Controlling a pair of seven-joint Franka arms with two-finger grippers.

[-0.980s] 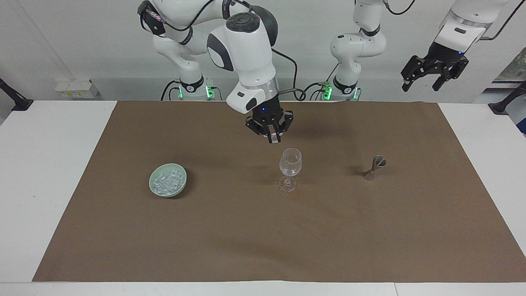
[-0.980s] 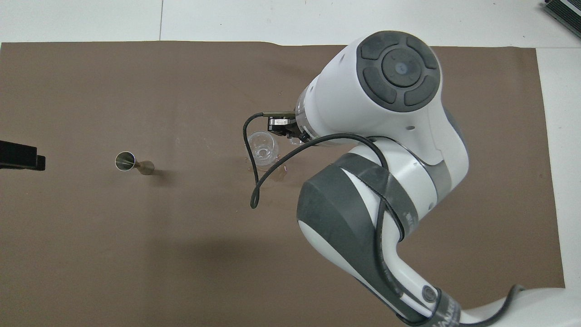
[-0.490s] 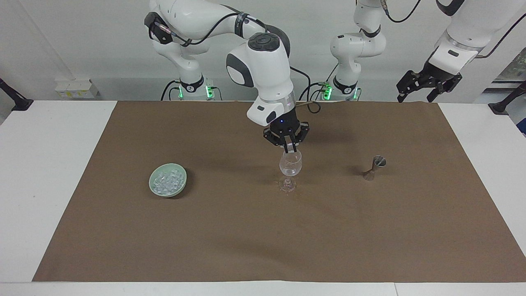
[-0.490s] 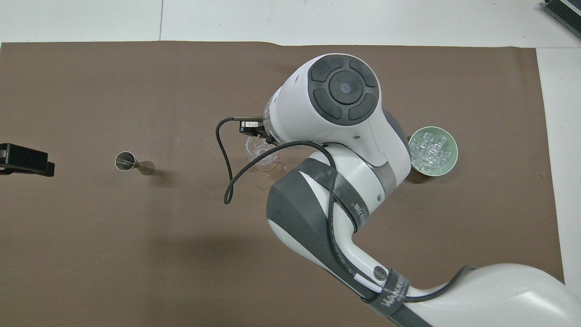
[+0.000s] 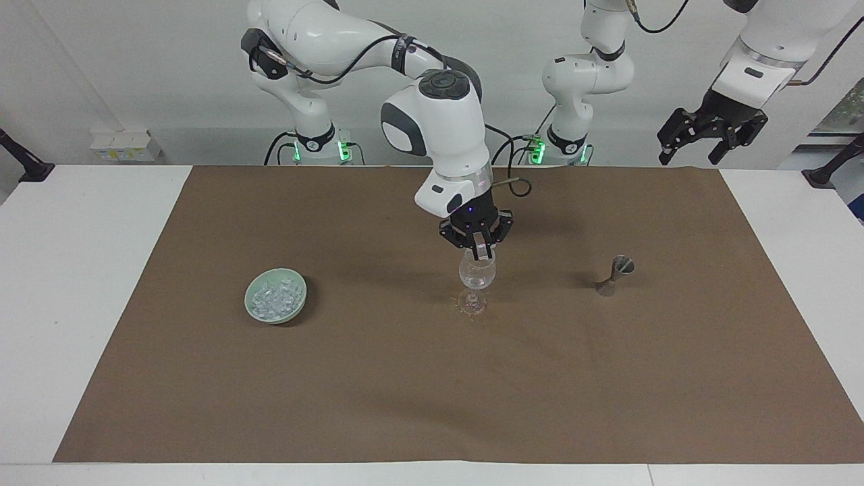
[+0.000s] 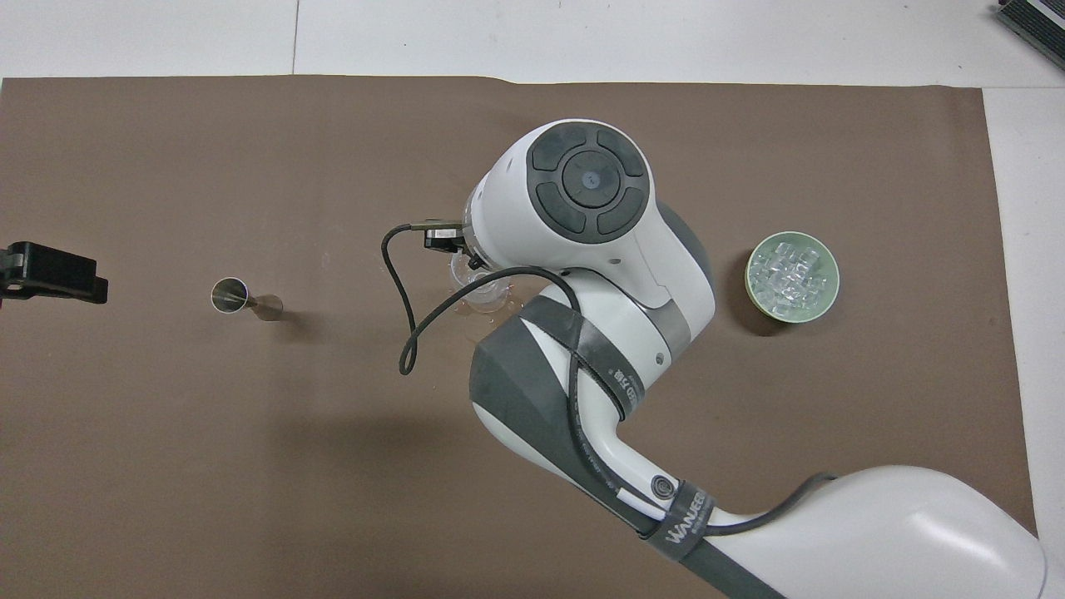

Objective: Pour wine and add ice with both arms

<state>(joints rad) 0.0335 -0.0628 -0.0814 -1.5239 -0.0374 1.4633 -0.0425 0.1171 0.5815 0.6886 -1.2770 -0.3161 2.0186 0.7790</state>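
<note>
The ice (image 5: 273, 298) lies heaped in a pale green bowl (image 5: 297, 305) on the brown mat (image 5: 432, 378), well apart from the glass (image 5: 477, 271) and toward the right arm's end of the table (image 5: 81, 270). The glass stands upright at the middle of the mat, a clear stemmed one, its foot on the mat.

The right gripper (image 5: 482, 254) points down directly over the glass, its fingertips at the rim. The fingers are close together, with something small and pale between the tips; whether they pinch a piece of ice cannot be told. In the overhead view the right arm's wrist covers most of the glass, and only part of the bowl of the glass (image 6: 474, 287) shows beside it.

A small metal jigger (image 5: 615, 275) stands on the mat beside the glass, toward the left arm's end of the table, about as far from the robots as the glass.

The left gripper (image 5: 695, 145) waits high in the air over the mat's corner at the left arm's end, well apart from the glass, its fingers spread and holding nothing.
</note>
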